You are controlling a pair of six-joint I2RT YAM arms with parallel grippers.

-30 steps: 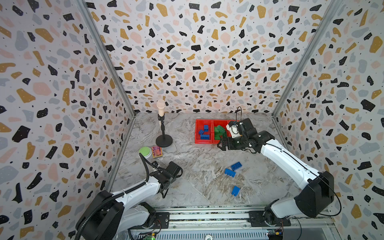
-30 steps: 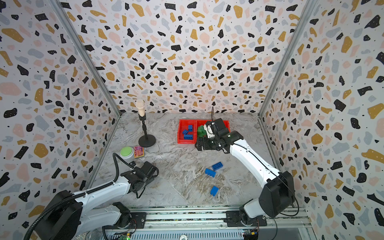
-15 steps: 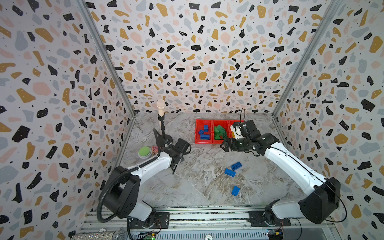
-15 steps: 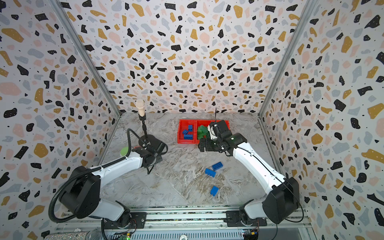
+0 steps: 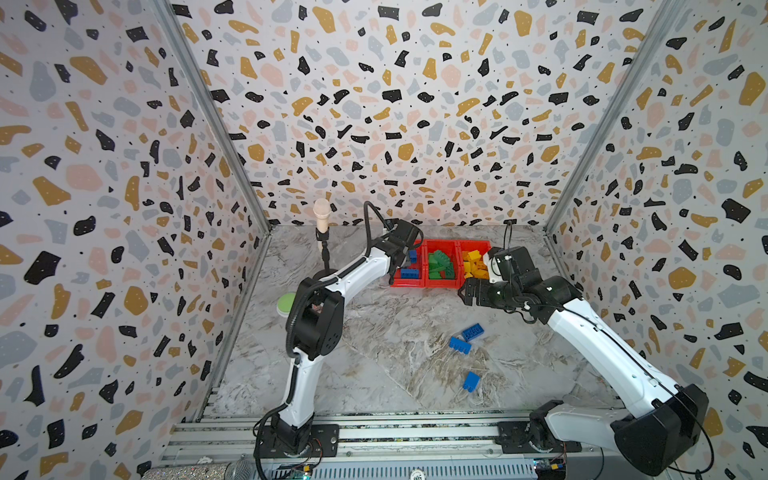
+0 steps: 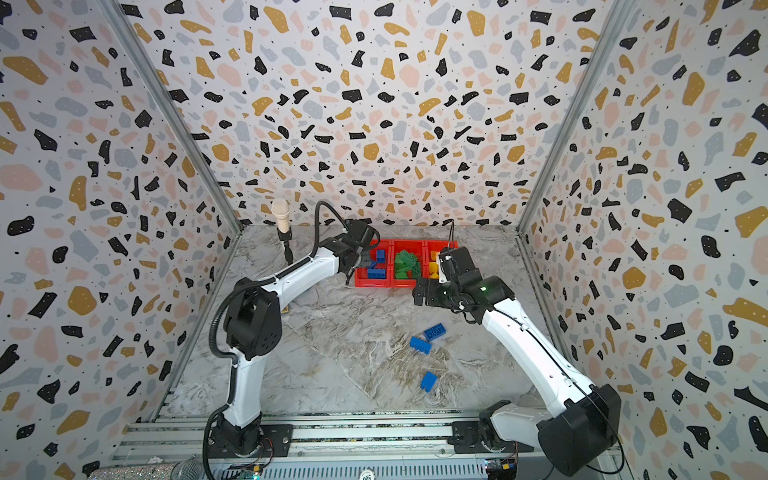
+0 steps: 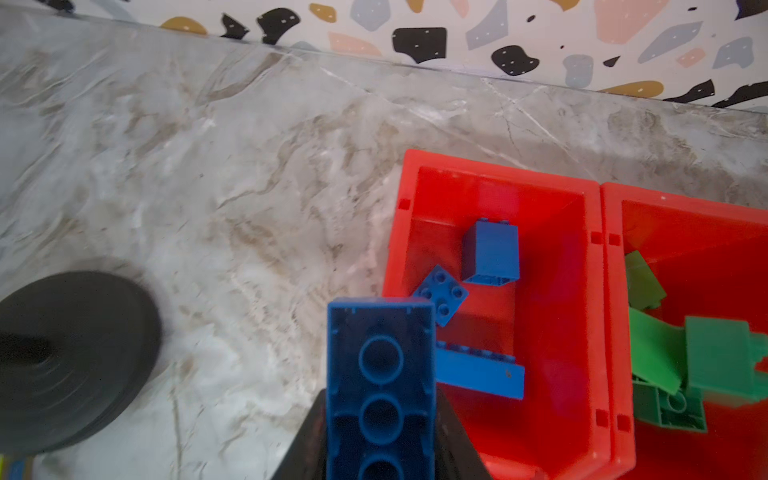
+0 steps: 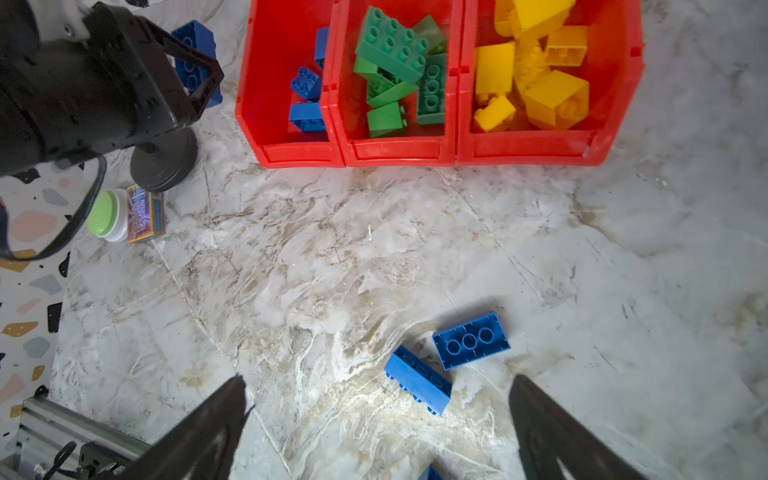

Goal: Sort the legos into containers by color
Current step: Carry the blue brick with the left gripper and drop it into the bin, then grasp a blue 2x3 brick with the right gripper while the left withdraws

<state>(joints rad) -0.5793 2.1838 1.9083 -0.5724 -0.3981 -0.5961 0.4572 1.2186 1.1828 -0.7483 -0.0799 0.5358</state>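
The left gripper (image 7: 380, 415) squeezes a long blue brick (image 7: 380, 357), with the red bin (image 7: 490, 166) just beside its tip. The right gripper (image 8: 377, 378) is wide open, two blue bricks (image 8: 471, 340) below it.

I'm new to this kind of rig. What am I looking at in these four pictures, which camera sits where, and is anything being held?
Two white robot arms stand at the near edge of a marble table. Two pictures look down from overhead, almost identically; the other two come from a camera on each arm's wrist. At the back, three joined red bins hold blue bricks, green bricks and yellow bricks, one colour each. Three loose blue bricks lie on the table. The left end effector is shut on a long blue brick, hollow side toward its camera, just outside the bin of blue bricks. The right end effector is open and empty. A microphone on a stand, a green button and a small patterned box sit at the left.
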